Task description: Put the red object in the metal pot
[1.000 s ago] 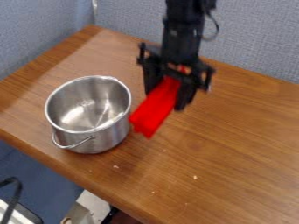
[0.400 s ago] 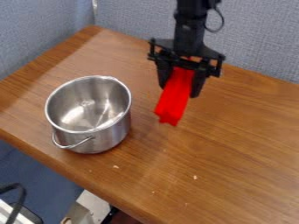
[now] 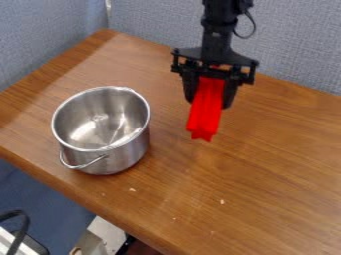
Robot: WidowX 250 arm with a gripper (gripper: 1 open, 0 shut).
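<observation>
A bright red elongated block [image 3: 205, 113] hangs from my gripper [image 3: 213, 90], which is shut on its upper end. The block points down toward the wooden table [image 3: 266, 169] and hangs just above it, near the table's middle. The round shiny metal pot [image 3: 100, 127] stands on the table to the left of the block, empty inside, with its thin wire handle lying at the front. A clear gap of tabletop separates the block from the pot's rim.
A blue-grey fabric wall [image 3: 80, 25] backs the table. The table's front edge [image 3: 80, 194] runs diagonally just below the pot, with dark floor beyond it.
The gripper has carried the red block to the right and away from the pot, and rolled, so the block now hangs more upright instead of slanting toward the pot.
</observation>
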